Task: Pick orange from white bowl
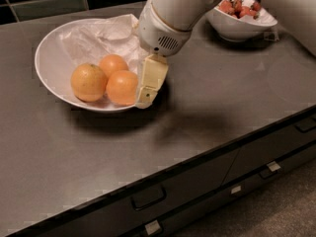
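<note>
One orange, frontmost in the white bowl, lies just left of the gripper. Is it open or closed? I cannot tell.

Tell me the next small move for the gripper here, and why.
Probably nudge the gripper a little toward the middle of the white bowl, over the deep-orange orange. It hangs at the bowl's right rim, close beside that fruit, not around it. The paler orange and the smaller orange crowd the other side, so keep the shift small.
</note>
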You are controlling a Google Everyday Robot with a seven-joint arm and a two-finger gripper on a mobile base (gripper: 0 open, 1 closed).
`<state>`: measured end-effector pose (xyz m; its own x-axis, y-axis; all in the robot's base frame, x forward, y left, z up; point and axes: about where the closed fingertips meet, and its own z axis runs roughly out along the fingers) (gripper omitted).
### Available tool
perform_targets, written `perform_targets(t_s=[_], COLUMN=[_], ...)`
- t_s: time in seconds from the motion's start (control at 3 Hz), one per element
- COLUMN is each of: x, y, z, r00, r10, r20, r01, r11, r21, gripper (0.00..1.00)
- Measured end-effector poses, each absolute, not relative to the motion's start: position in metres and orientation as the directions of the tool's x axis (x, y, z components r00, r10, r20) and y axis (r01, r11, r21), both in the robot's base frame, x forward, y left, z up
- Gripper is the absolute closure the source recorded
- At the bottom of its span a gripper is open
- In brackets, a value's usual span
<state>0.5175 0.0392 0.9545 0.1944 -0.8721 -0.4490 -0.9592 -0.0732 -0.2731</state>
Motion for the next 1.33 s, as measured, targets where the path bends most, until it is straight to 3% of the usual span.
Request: perform_targets(t_s=[0.33, 0.67, 1.33], x=[0.526, 0.532, 0.546], y=[0.046, 0.050, 0.067], z=[0.950, 0.945, 0.932], r00=[0.179, 0.167, 0.188], r10=[-0.864, -0.858, -0.853], r20=[-0.471, -0.485, -0.487], r01=[-0.959, -0.959, -0.964], r11=[-0.045, -0.028, -0.065], r21=[-0.280, -0.281, -0.259], gripper=[0.19, 0.29, 0.31])
